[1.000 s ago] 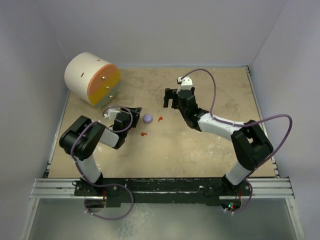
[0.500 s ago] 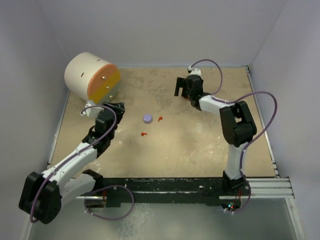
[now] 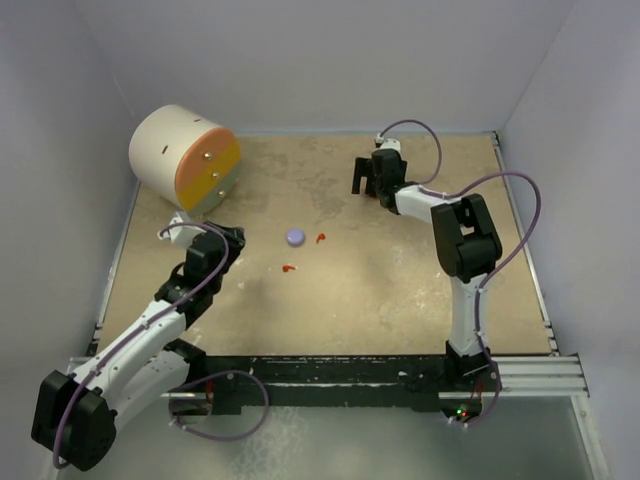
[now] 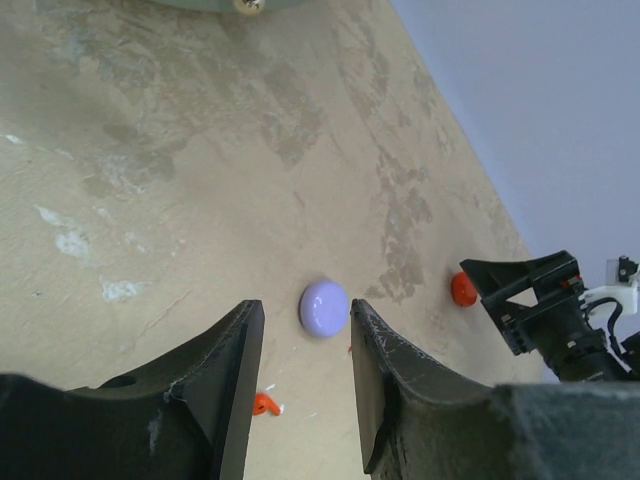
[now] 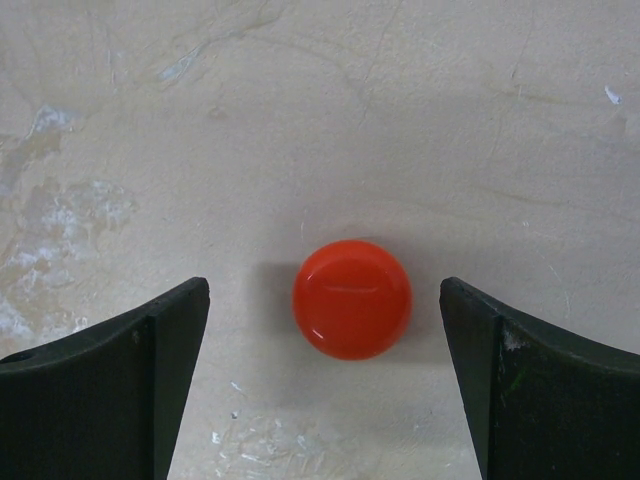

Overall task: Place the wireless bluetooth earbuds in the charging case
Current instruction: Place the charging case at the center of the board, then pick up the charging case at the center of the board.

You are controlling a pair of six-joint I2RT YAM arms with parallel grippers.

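Picking up a case is the step in hand. The right gripper [image 3: 364, 184] hovers by the far edge of the counter [image 3: 400, 290], jaws spread wide either side of the red case [image 5: 352, 298]. The left gripper [image 3: 230, 240], jaws also apart, faces the lavender case [image 4: 324, 307] mid-counter, near two red earbuds [image 3: 321, 238]; I cannot find any lavender earbuds. Next: descend and close squarely.

- Round red case [image 5: 352, 298], near far edge of desk: hidden under right claw [image 3: 364, 183] in top view.
- Red earbud [image 3: 320, 238] and second red earbud [image 3: 288, 268], mid-desk: too small from above to tell shape.
- Left wrist view: one red earbud [image 4: 262, 404] partly behind left claw finger [image 4: 225, 380]; another red speck almost wholly hidden by other finger.
- Drawer unit [image 4: 230, 4]: cut off by top edge.
- Right claw fingers [image 5: 110, 370]: cut off by bottom edge.
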